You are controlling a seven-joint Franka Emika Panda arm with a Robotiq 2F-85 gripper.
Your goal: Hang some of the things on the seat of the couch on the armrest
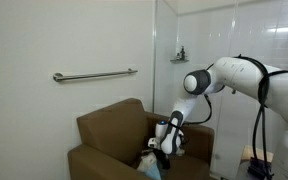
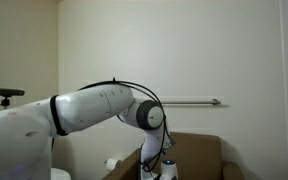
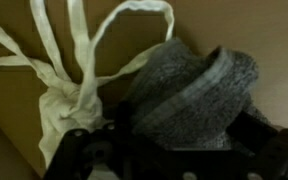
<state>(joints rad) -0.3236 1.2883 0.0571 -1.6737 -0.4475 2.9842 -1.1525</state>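
Note:
A grey knitted cloth lies on the brown couch seat, close under the wrist camera. A white cloth piece with long thin straps lies beside it on the left. My gripper is low over the seat, its dark fingers spread on either side of the grey cloth; I cannot tell whether they touch it. In one exterior view the gripper is down at the seat of the brown couch. A pale item shows on the seat by the gripper. The near armrest is bare.
A metal rail is fixed to the wall above the couch and also shows in an exterior view. A small shelf hangs on the wall behind the arm. The couch backrest rises right behind the gripper.

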